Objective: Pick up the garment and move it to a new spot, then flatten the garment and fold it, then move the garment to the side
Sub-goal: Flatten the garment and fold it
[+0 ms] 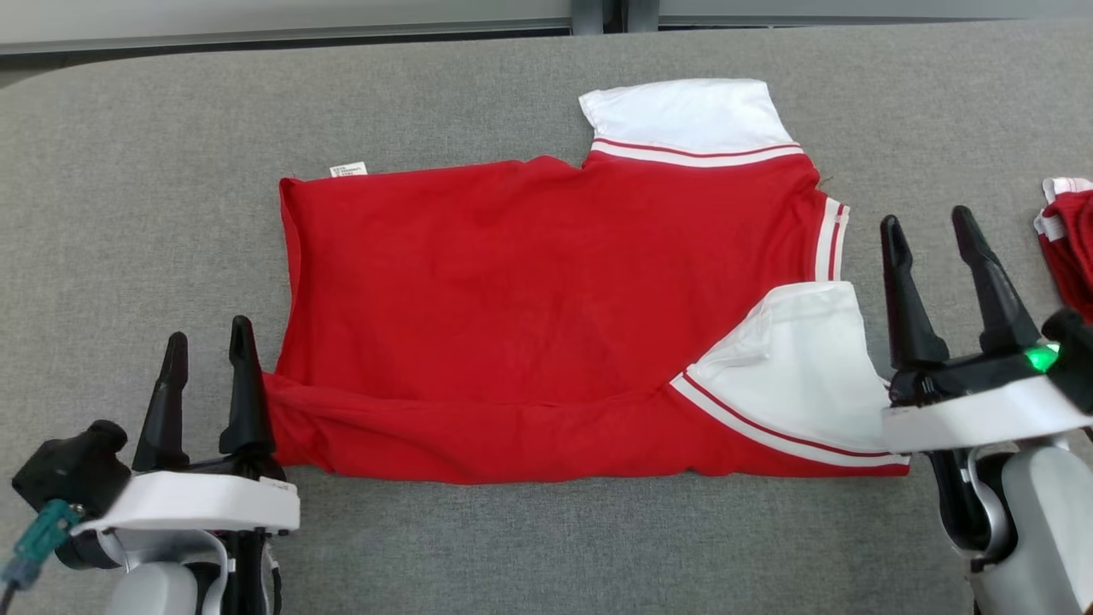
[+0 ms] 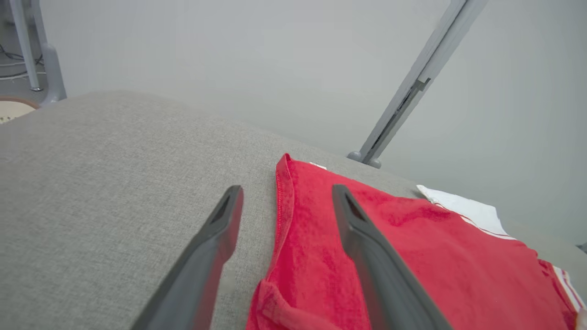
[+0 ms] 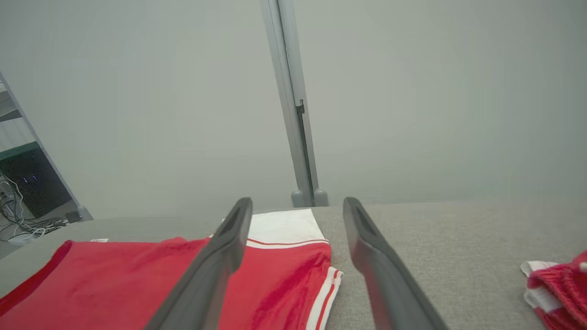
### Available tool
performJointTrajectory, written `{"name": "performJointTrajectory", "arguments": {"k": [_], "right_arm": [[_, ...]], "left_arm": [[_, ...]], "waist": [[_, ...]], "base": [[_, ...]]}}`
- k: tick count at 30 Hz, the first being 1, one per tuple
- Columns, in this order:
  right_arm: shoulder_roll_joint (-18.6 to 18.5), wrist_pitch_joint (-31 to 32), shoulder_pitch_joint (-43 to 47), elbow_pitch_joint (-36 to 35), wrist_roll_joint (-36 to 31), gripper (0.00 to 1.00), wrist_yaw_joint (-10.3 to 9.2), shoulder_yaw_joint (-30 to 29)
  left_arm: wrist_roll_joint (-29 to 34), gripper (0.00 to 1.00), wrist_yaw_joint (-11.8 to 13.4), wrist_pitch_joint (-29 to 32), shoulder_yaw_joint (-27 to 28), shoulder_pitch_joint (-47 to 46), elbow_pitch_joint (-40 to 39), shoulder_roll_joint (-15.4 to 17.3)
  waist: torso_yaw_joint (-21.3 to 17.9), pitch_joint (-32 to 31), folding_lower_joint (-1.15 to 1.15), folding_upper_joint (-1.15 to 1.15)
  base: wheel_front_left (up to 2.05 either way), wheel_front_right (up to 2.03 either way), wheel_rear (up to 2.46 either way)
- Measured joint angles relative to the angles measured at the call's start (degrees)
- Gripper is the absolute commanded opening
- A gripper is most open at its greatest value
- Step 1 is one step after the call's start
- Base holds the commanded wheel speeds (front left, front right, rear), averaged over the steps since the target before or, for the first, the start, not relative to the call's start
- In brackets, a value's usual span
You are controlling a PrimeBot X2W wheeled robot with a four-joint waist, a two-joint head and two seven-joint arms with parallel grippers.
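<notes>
Grey fabric tabletop [image 1: 512, 102] | red white-sleeved cotton shirt [image 1: 529, 299] flat, apparently folded once | left gripper [image 1: 209, 330], right gripper [image 1: 927, 215] open | side move pending

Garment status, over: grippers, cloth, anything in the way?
Left gripper open at near-left corner; right gripper open off right edge. Garment partly folded, flat on table, unheld. Red-and-white bundle far right, clear.

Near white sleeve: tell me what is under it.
The near white sleeve lies folded onto the shirt's red body, red showing past its striped cuff. The fabric directly beneath is covered.
</notes>
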Motion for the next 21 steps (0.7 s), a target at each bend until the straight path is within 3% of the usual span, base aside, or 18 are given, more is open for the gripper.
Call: {"name": "performJointTrajectory", "arguments": {"k": [4, 11, 21], "right_arm": [[0.1, -1.0, 4.1, -3.6, -3.3, 1.00, 0.00, -1.6], [1.4, 0.4, 14.5, -9.1, -6.2, 1.00, 0.00, -4.5], [2.5, 3.7, 22.1, -12.2, -6.8, 1.00, 0.00, -5.3]], "left_arm": [[5.2, 1.00, 1.1, -3.8, -1.3, 0.3, -0.5, -0.2], [11.5, 1.00, 2.0, -5.2, -3.2, 4.7, -0.1, -0.1], [13.0, 1.00, 2.3, -5.3, -4.4, 8.8, 4.4, -0.1]], "waist": [[0.2, -1.4, 0.00, 0.00], [0.2, -4.7, 0.00, 0.00], [-0.5, -8.4, 0.00, 0.00]], "base": [[0.00, 0.00, 0.00], [0.00, 0.00, 0.00], [0.00, 0.00, 0.00]]}}
